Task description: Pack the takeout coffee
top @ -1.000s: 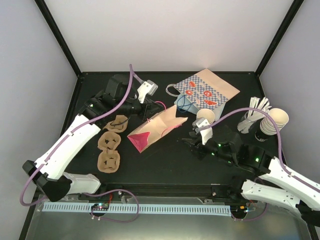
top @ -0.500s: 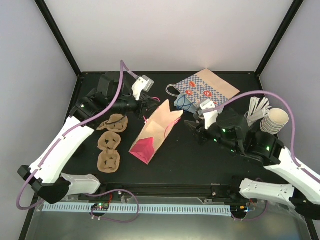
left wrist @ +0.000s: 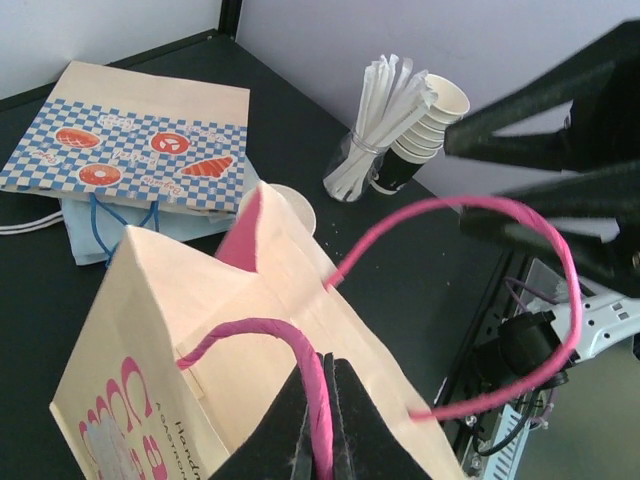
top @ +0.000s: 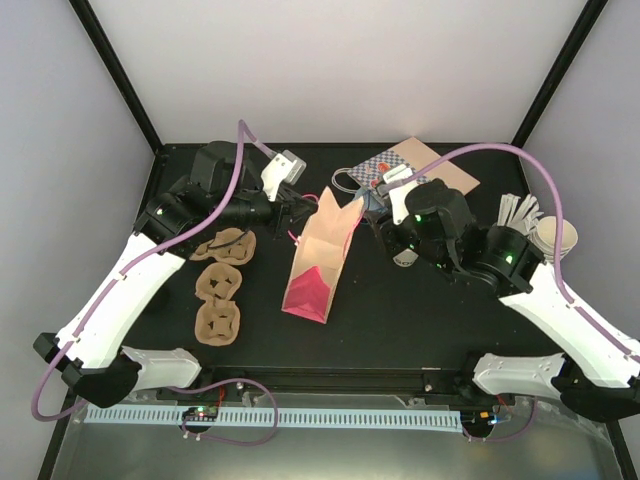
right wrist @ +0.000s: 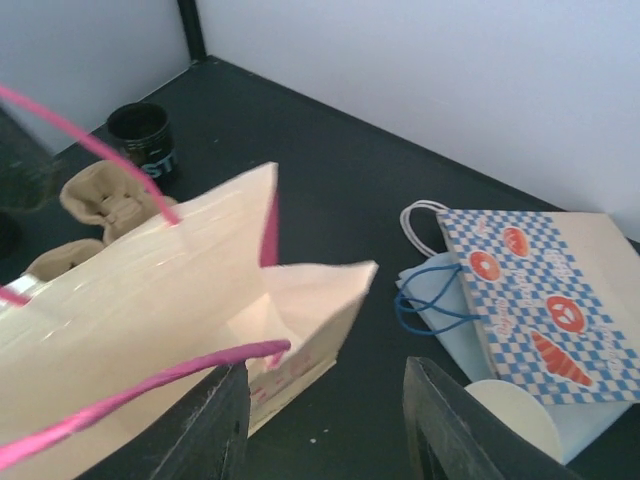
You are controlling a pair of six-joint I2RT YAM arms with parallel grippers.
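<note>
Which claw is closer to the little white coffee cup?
Right. The right claw hangs open just beside the coffee cup, near the checked bag; the left claw is across the pink-handled bag, pinching its handle.

I work on a matte black table [top: 400,330] that fills the middle of the overhead view and shows only a dull sheen. Plain pale walls enclose it: the back wall [top: 340,70] runs across the top of the frame, the left wall [top: 50,200] and right wall [top: 600,170] down either side, both faintly lilac. Black frame posts mark the corners, one slanting in from the upper left [top: 115,75], one from the upper right [top: 560,75]. Along the bottom edge lies a white slotted strip [top: 300,417] over a grey metal shelf [top: 330,455]. The light is even and soft, with faint shadows.
</note>
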